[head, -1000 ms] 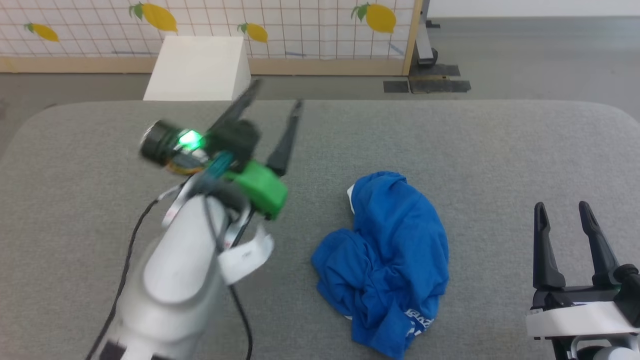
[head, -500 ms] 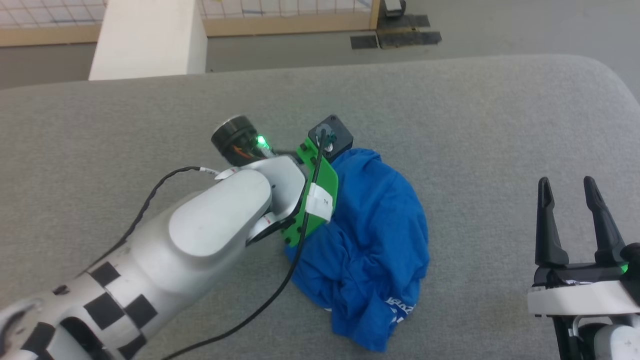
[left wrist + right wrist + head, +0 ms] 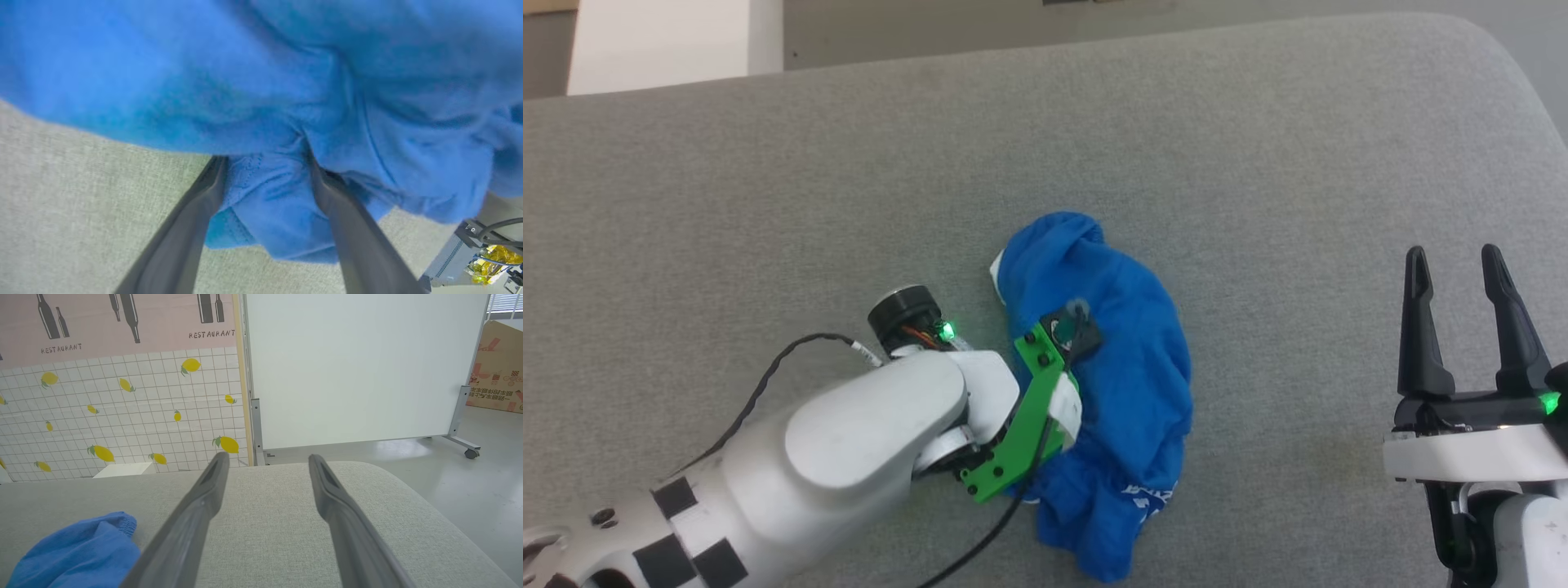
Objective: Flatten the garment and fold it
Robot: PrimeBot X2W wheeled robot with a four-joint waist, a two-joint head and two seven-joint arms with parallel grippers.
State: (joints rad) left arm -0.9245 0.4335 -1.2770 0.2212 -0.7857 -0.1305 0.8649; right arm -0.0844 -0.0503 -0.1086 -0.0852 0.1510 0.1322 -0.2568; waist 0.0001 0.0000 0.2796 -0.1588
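Observation:
The garment (image 3: 1111,384) is a crumpled royal-blue heap in the middle of the grey table, with a bit of white print near its front end. My left arm reaches in from the lower left, its green wrist bracket (image 3: 1021,425) over the heap's left side. In the left wrist view my left gripper (image 3: 265,157) is open, its fingertips pushed into the garment (image 3: 286,81) with a blue fold between the fingers. My right gripper (image 3: 1458,318) stands open and empty at the lower right, well clear of the cloth. In the right wrist view the right gripper (image 3: 267,457) is open and the garment (image 3: 81,551) lies at the lower left.
The grey padded table (image 3: 1298,163) has a rounded far right corner. A white box (image 3: 658,41) stands beyond its far edge. The right wrist view shows a lemon-patterned partition (image 3: 122,416), a white panel on wheels (image 3: 359,367) and a cardboard box (image 3: 496,371).
My left arm has swung down from above the table's left half onto the garment's left side. The head camera has tilted down. The right gripper has kept its place.

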